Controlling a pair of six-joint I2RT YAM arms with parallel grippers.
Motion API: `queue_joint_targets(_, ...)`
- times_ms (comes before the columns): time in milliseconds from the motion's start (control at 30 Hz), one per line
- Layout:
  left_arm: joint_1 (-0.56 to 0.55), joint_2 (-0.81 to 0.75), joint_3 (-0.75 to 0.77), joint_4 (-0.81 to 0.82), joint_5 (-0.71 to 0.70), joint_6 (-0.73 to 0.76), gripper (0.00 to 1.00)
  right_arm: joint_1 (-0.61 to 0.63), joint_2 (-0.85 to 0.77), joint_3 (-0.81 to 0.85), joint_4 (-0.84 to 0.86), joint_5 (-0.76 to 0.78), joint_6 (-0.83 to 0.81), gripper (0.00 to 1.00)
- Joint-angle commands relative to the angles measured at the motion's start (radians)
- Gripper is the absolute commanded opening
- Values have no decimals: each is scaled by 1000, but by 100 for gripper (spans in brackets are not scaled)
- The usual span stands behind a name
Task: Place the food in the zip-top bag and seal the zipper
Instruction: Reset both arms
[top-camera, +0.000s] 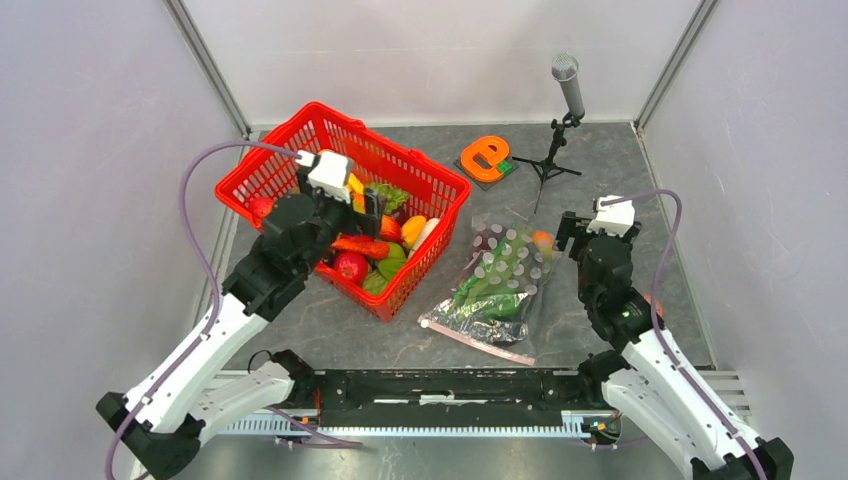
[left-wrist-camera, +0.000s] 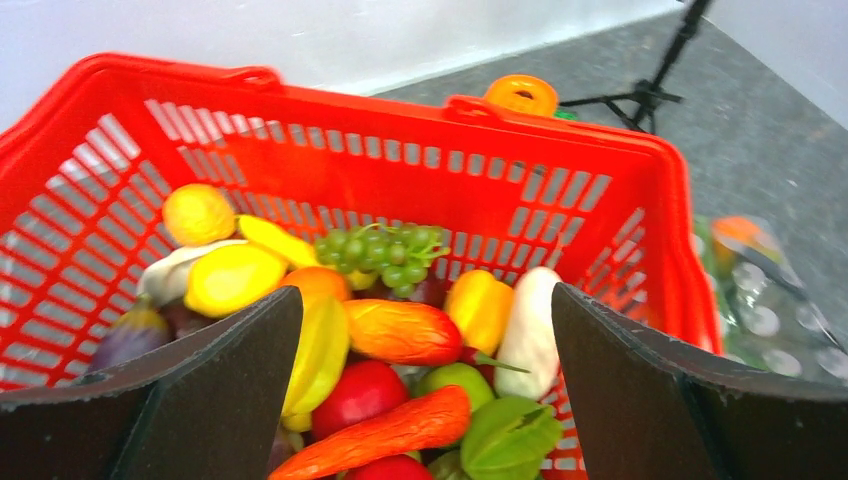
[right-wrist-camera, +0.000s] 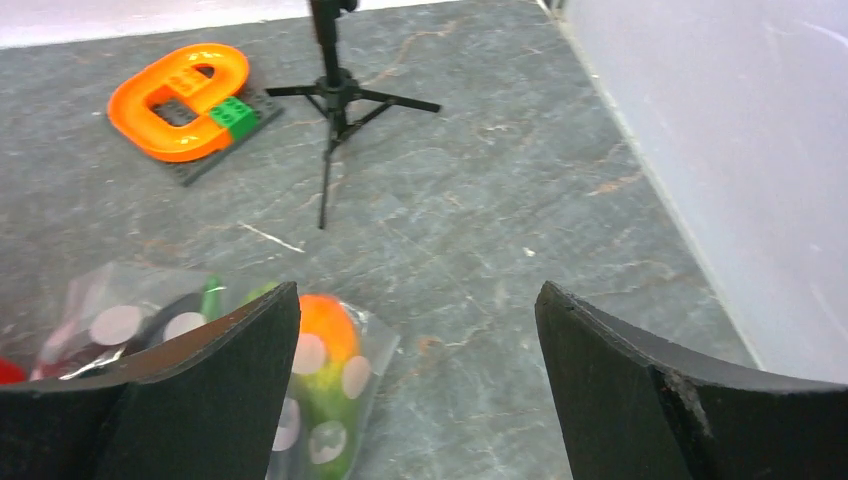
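Observation:
The clear dotted zip-top bag (top-camera: 495, 285) lies flat on the table right of the basket, with green food and a small orange fruit (top-camera: 541, 238) inside. Its pale pinkish zipper (top-camera: 478, 342) runs along the near edge. My left gripper (top-camera: 372, 208) is open and empty above the red mesh basket (top-camera: 432, 167), over the mixed toy produce (left-wrist-camera: 400, 330); the gripper also shows in the left wrist view (left-wrist-camera: 422, 300). My right gripper (top-camera: 570, 228) is open and empty just right of the bag's far corner. In the right wrist view (right-wrist-camera: 417, 295) the bag (right-wrist-camera: 345, 375) and orange fruit (right-wrist-camera: 322, 318) sit by its left finger.
A microphone on a black tripod (top-camera: 566, 90) stands at the back right. An orange letter toy on a dark baseplate (top-camera: 487, 157) lies beside it. Grey walls close in left, right and behind. The basket wall (left-wrist-camera: 400, 160) rises in front of my left gripper.

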Motion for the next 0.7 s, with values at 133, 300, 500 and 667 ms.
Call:
queue_joint_targets(133, 286, -23, 62, -81, 111, -71, 100, 0, -2, 102, -85, 73, -63, 93)
queue_joint_targets(300, 497, -1, 94, -144, 222, -148, 100, -8, 23, 134, -107, 60, -67, 94)
queue_joint_targets(500, 662, 0, 74, -149, 336, -269, 100, -139, 63, 201, -138, -105, -91, 94)
queue_joint_targets(667, 670, -35, 58, -161, 197, -355, 100, -318, 84, 189, -100, -391, -42, 94)
